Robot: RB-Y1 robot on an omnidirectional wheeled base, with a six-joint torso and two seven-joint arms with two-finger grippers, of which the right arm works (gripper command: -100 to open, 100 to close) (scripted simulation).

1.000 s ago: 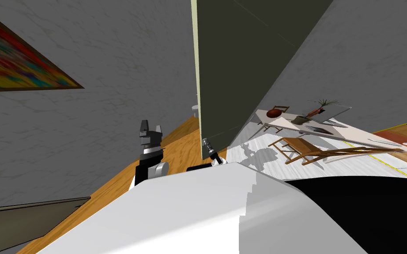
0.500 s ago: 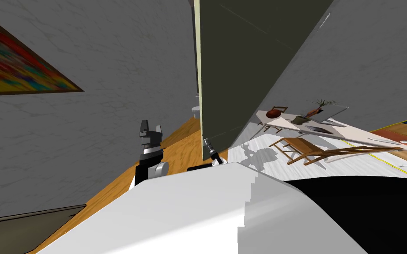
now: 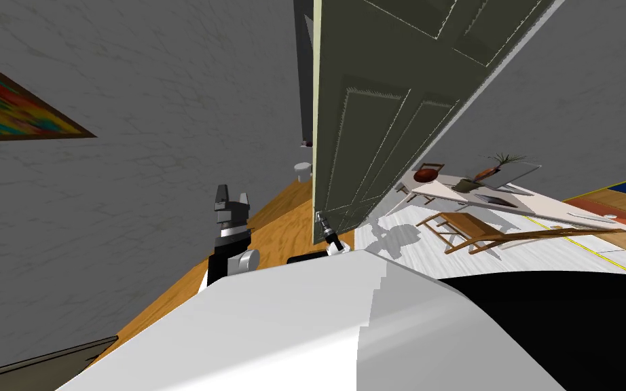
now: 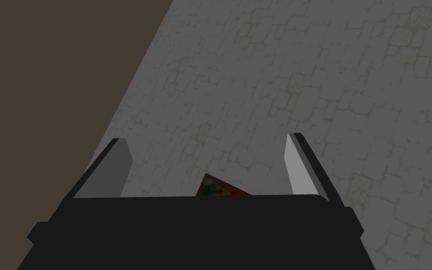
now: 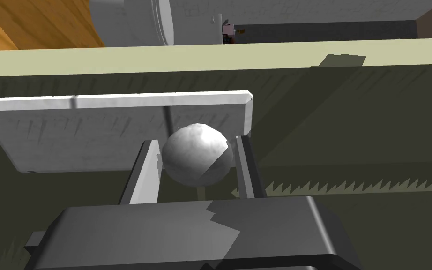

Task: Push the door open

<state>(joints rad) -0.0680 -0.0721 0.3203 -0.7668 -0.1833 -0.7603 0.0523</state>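
The door [image 3: 373,129] is dark olive with raised panels and a pale edge [image 3: 315,136], standing ajar ahead of me. My right gripper [image 3: 320,221] is at its edge, low in the head view. In the right wrist view that gripper [image 5: 196,161] is shut on a round grey knob [image 5: 197,159], its fingers [image 5: 147,173] pressing both sides. The knob sits on a pale plate [image 5: 93,131] fixed to the door face [image 5: 351,131]. My left gripper [image 3: 231,199] is held up to the left of the door, away from it, and stands open [image 4: 208,164].
A grey stone wall [image 3: 169,136] with a colourful painting [image 3: 13,108] runs along the left, over an orange wood floor [image 3: 271,224]. Past the door lie a white floor, a wooden chair [image 3: 468,231] and a low table [image 3: 495,190] with a red pot and a plant.
The door has swung further away from me, its edge shifting right and its panels now showing. The whole view has slid a little, the painting moving left. My left arm has held still.
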